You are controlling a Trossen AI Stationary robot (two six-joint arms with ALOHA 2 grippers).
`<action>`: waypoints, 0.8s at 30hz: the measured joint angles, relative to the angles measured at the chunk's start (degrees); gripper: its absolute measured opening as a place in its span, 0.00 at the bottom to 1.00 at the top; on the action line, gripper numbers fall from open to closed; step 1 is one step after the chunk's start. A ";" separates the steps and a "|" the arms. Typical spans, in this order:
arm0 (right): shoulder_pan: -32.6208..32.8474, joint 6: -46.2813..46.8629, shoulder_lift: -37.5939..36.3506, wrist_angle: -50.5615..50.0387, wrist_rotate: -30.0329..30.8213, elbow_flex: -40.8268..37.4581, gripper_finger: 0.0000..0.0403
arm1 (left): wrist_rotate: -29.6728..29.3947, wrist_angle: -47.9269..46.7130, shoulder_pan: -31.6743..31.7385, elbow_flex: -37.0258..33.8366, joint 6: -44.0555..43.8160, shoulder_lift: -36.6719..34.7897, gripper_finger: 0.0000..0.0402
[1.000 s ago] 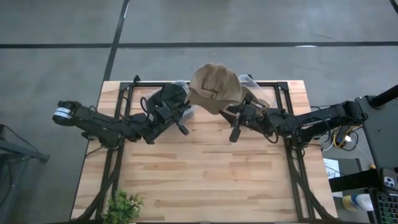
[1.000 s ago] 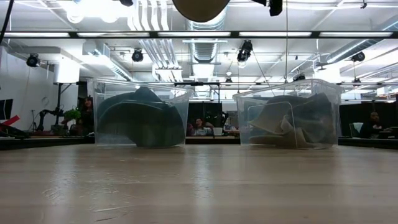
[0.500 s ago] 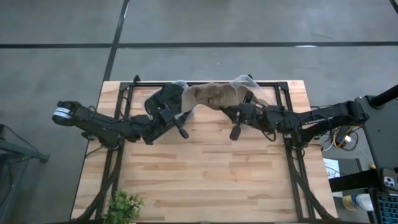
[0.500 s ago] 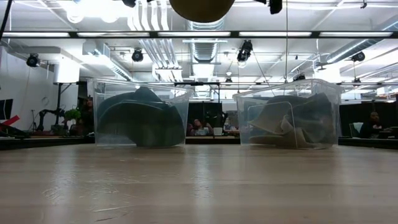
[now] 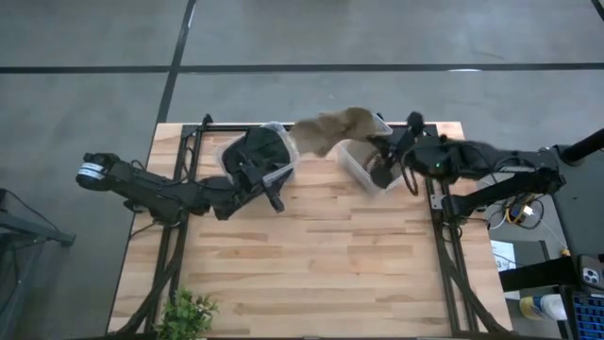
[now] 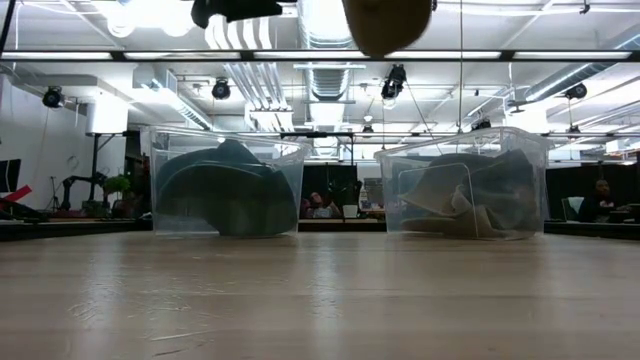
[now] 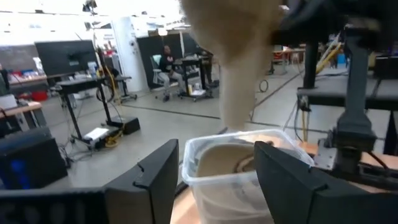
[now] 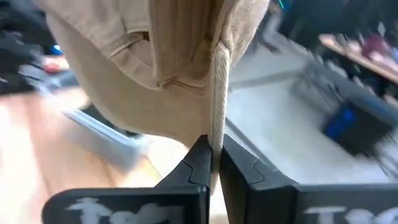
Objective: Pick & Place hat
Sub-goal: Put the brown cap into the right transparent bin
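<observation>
Hat: soft tan cotton cap (image 5: pixel 332 129) with ribbed fabric and stitched seams, crumpled and hanging limp in the air at upper centre of the high view, between the 2 bins; in the low view only its rounded underside (image 6: pixel 388 24) shows at the top edge, right of centre
Hat detail: in the right wrist view the cloth (image 8: pixel 155 62) fills the upper half, a folded edge with a sewn hem running straight down to the fingers
Right gripper: right gripper (image 8: pixel 213 160) clenched on the hat's folded edge, its 2 dark fingers pressed together with the cloth between them; in the high view it sits over the right bin at upper right of the table
Left gripper: left gripper (image 7: pixel 214 174) released, its 2 dark angular fingers spread wide apart with nothing between them; in the high view it lies by the left bin, upper left of centre
Right bin: clear plastic rectangular tub (image 6: pixel 462 182) holding pale, crumpled hats, at right in the low view
Left bin: clear plastic rectangular tub (image 6: pixel 226 182) holding dark rounded hats, at left in the low view
Table: light wooden plank tabletop (image 5: pixel 311 264) with visible grain, on a black metal frame
Plant: small green leafy plant (image 5: pixel 187 312) at the table's lower left corner in the high view
</observation>
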 joint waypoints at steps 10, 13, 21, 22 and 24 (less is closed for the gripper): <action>-2.53 4.31 0.61 -12.78 -2.88 8.84 0.03 | 0.12 -0.95 -0.11 -0.64 -1.89 -0.02 0.50; -2.35 2.34 0.42 -6.22 -4.65 6.61 0.03 | 0.12 -0.32 -0.11 -0.64 -2.17 -0.02 0.50; -2.52 -0.13 0.39 17.32 -23.59 1.18 0.03 | -0.43 -0.38 -0.11 -0.67 0.36 -0.02 0.50; -2.75 0.28 0.39 19.50 -26.12 0.67 0.03 | -0.42 -0.39 -0.11 -0.67 1.18 -0.02 0.50; -3.39 2.01 0.42 24.55 -31.67 -0.72 0.03 | 0.10 -0.30 -0.11 -0.69 3.30 -0.02 0.50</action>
